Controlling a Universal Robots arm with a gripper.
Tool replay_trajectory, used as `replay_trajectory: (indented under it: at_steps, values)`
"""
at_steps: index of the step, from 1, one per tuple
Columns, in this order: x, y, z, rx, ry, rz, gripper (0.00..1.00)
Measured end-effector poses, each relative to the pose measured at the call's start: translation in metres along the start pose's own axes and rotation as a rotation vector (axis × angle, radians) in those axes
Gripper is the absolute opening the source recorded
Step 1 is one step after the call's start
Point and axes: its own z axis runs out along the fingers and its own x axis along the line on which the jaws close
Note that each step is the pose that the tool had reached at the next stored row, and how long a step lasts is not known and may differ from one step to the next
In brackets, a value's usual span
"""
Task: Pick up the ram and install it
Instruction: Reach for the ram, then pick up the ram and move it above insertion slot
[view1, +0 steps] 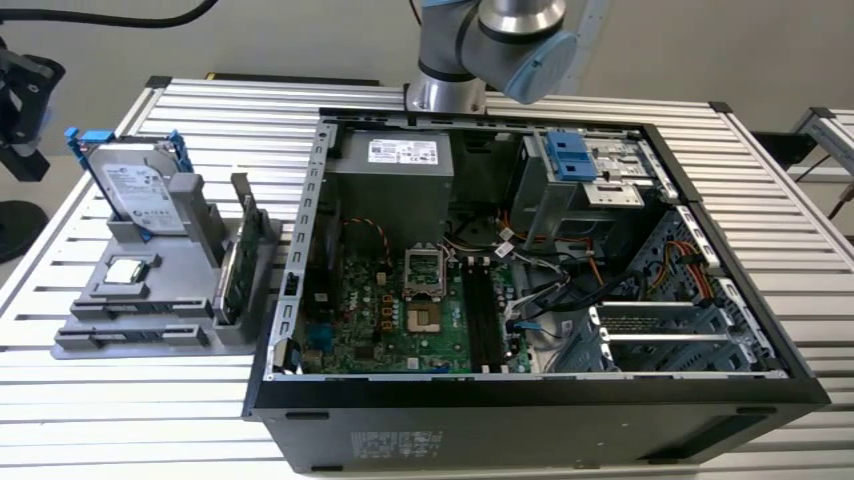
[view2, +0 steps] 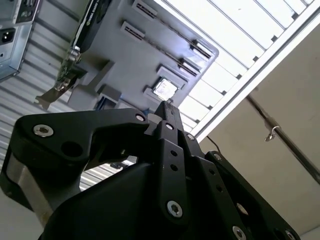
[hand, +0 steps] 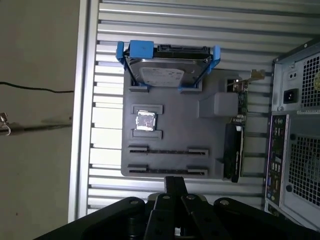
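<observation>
My gripper (hand: 175, 180) hangs high above the grey parts holder (hand: 175, 122), its black fingers closed together with nothing between them; in the second wrist view the gripper (view2: 165, 106) tapers to one closed point. Two long slots lie in the holder at the edge nearest my gripper. A thin dark strip runs along the slot (hand: 168, 150), and it may be the ram seen edge-on; I cannot tell for sure. In the exterior view that slot (view1: 140, 306) lies near the holder's (view1: 80, 345) front edge. The motherboard's long memory sockets (view1: 477, 312) lie inside the open computer case (view1: 534, 395).
On the holder stand a hard drive (hand: 167, 67) in a blue frame, a small square silver processor (hand: 146, 121) and an upright green card (hand: 235, 145) with a metal bracket. The case stands close beside the holder on the slatted aluminium table (view1: 801, 270). Cables cross the case interior.
</observation>
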Motion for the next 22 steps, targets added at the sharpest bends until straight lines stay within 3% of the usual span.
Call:
replay_trajectory:
  at_steps: [17,22]
  values:
    - [0.0015,-0.0142,-0.0007,-0.0007,0.0016,-0.034,0.0]
    - [0.0017,-0.0158,-0.0008,-0.0008,0.0018,-0.039,0.0]
